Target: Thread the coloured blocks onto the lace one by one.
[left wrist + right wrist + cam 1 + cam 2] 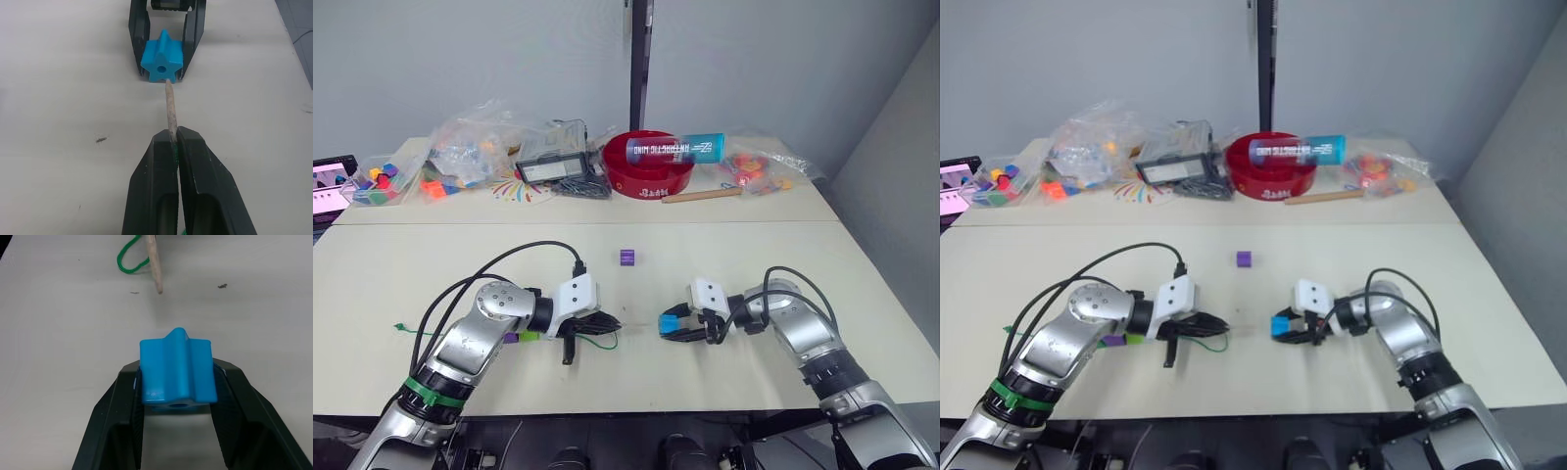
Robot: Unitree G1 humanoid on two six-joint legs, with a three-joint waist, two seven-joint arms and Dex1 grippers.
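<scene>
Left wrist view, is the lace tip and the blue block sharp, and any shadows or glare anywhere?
Left wrist view: pale lace tip and blue block both sharp, soft shadow under them. Right wrist view: block crisp, small highlight on its top face. Eye views: even light, faint shadows beneath both hands.

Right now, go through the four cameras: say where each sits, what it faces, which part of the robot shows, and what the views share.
Left eye: on the head, looking forward and down over the table; both arms show.
Right eye: beside it, same scene; purple block lies loose.
Left wrist: on the left arm, looking along the left gripper, shut on the lace, toward the blue block.
Right wrist: on the right arm, looking along the right gripper, which holds the blue block, toward the lace tip.
Both wrist views share block and lace tip, from opposite sides.
</scene>
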